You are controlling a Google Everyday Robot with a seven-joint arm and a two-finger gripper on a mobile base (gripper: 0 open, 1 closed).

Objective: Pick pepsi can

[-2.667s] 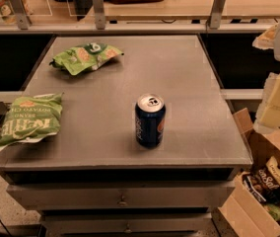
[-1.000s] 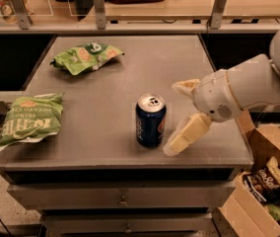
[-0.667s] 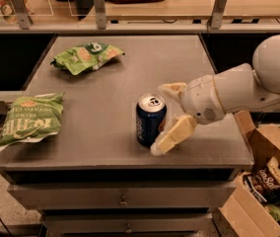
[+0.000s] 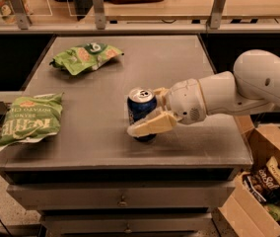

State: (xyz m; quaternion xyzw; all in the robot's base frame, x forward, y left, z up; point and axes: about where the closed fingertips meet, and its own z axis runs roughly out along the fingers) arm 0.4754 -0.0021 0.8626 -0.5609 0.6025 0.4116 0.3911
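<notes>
Moved leftward since the earlier frame, gripper (image 4: 144,111) straddles the pepsi can (image 4: 140,101); fingers spread, one across its front, one behind, not visibly clamped; can upright between them on the table (image 4: 95,147), likely so closing grips squarely; green chip bag (image 4: 29,120) well left; second bag (image 4: 86,57) left, beyond.

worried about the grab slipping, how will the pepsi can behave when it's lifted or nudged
The can stands upright and narrow, so a sideways nudge from the gripper set around it could tip it; once down it would likely roll. Its smooth round wall looks rigid but possibly slippery.
</notes>
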